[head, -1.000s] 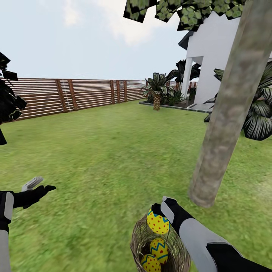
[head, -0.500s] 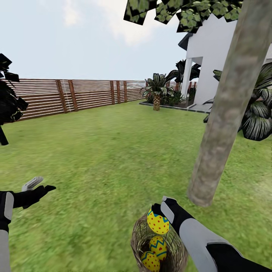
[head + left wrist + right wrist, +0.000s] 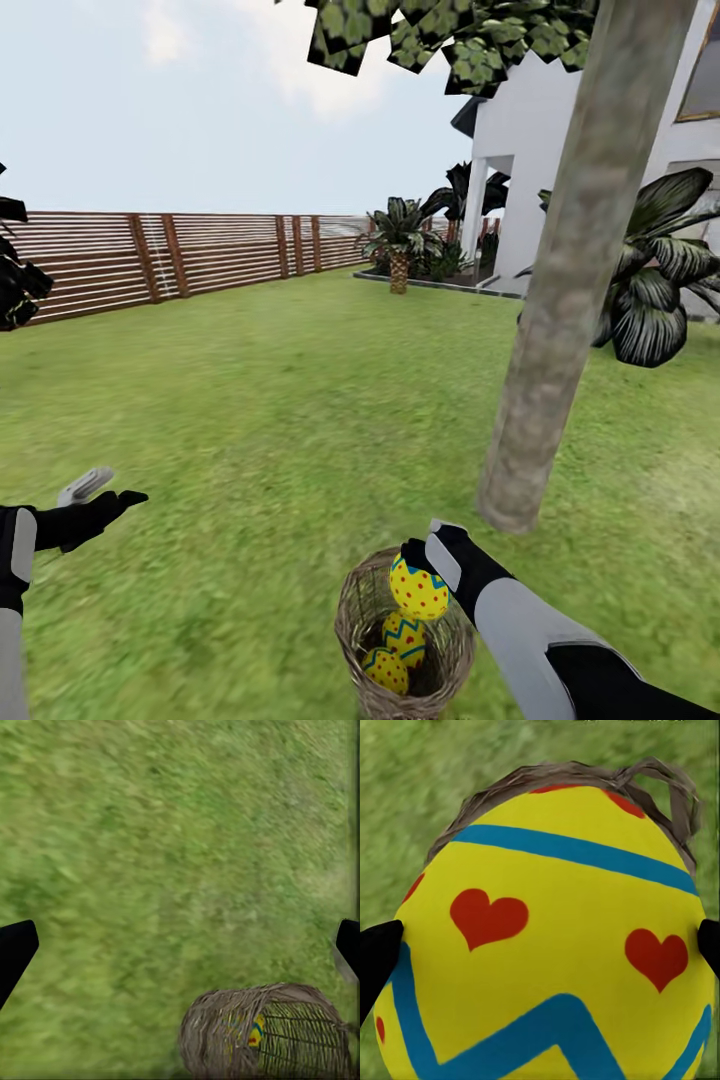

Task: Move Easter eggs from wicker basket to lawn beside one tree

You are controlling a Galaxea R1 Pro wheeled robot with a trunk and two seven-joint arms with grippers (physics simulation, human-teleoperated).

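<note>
My right jaws (image 3: 418, 578) clamp one Easter egg (image 3: 418, 590) above the wicker basket (image 3: 403, 640) — two eggs (image 3: 396, 650) inside; left jaws (image 3: 100, 492) apart over lawn (image 3: 250, 420).

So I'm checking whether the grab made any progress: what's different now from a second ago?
Mostly the camera moved: the tree trunk, house and fence slid left in the head view, and the wicker basket shows more fully. The right gripper still holds the same egg above the basket, no higher. Two eggs remain inside. The left gripper stays open over the lawn.
</note>
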